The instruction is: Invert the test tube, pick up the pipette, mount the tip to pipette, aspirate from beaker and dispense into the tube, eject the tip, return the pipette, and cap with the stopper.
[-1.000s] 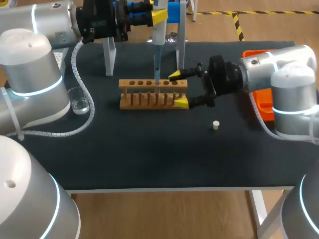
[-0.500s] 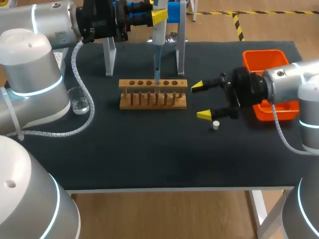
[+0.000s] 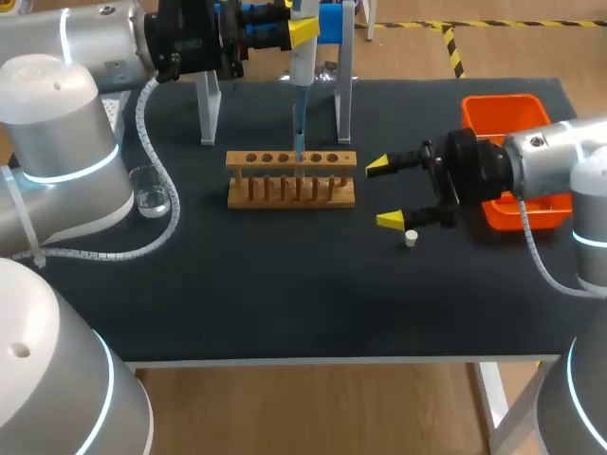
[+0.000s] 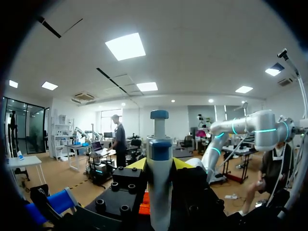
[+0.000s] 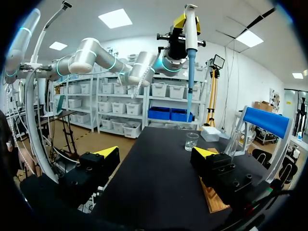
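Head view: the stopper (image 3: 411,238) lies on the table (image 3: 285,294) just beside the right gripper (image 3: 383,193), its fingers spread and empty; the rack (image 3: 285,190) stands farther back, the beaker (image 3: 150,195) well apart; above the rack the left gripper (image 3: 303,28) pinches the pipette (image 3: 302,68), tip pointing down.

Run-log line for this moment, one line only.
left jaws: shut on pipette, tip over rack | right jaws: open beside stopper

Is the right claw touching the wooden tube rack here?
Apart. The head view shows bare table between the rack and the yellow tips of the open right claw.
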